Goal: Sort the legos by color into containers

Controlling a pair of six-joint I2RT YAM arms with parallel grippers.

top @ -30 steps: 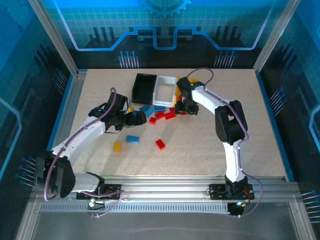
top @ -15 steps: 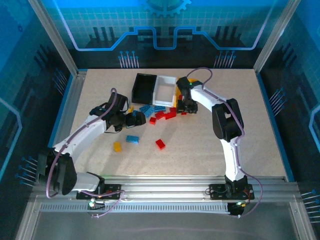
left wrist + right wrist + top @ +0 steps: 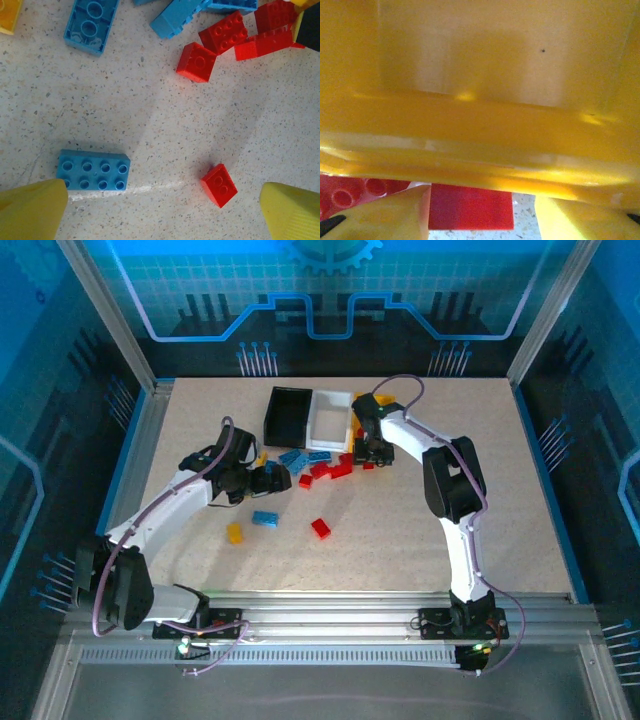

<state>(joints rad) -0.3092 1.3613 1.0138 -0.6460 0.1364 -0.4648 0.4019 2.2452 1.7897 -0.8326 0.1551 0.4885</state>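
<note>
Three containers stand side by side at the back: a black bin point(image 3: 288, 415), a white bin point(image 3: 330, 420) and a yellow bin point(image 3: 384, 400) partly under my right arm. Blue legos point(image 3: 300, 458) and red legos point(image 3: 330, 470) lie heaped in front of them. My right gripper point(image 3: 366, 452) point(image 3: 480, 215) sits low against the yellow bin's wall point(image 3: 480, 125). A red brick point(image 3: 470, 206) lies between its fingers, against the left one, with a strip of table showing beside the right one. My left gripper point(image 3: 278, 480) point(image 3: 160, 210) hangs wide open above a blue brick point(image 3: 93, 171) and a small red brick point(image 3: 219, 185).
A yellow brick point(image 3: 234, 532), a blue brick point(image 3: 265, 518) and a red brick point(image 3: 321, 528) lie apart on the speckled table point(image 3: 420, 540) nearer the front. An upturned blue brick point(image 3: 91, 25) and more red bricks point(image 3: 197, 61) lie beyond my left gripper.
My right gripper's jaws have narrowed around the red brick, and it has edged slightly left toward the bins. The left arm has stayed put.
</note>
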